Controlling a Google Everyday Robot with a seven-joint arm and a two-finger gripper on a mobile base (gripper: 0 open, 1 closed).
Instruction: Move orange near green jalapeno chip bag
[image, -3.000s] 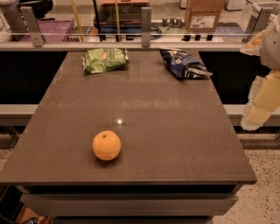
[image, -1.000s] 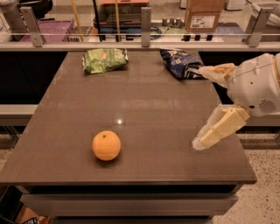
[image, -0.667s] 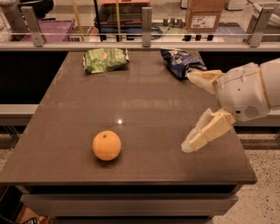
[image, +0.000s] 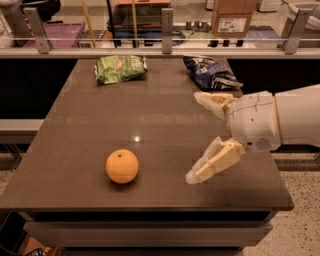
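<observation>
The orange (image: 122, 166) sits on the brown table (image: 100, 125) near its front edge, left of centre. The green jalapeno chip bag (image: 120, 68) lies at the far left of the table. My gripper (image: 196, 137) comes in from the right, above the table's right half, with its two pale fingers spread wide apart and nothing between them. It is to the right of the orange, clear of it, and well in front of the green bag.
A dark blue and white snack bag (image: 207, 72) lies at the far right of the table, just behind my gripper. A railing with posts (image: 167, 24) runs behind the table, with a cardboard box (image: 231, 19) beyond it.
My gripper has come in from the right edge and moved left over the table toward the orange, fingers staying spread. The orange and both bags have not moved.
</observation>
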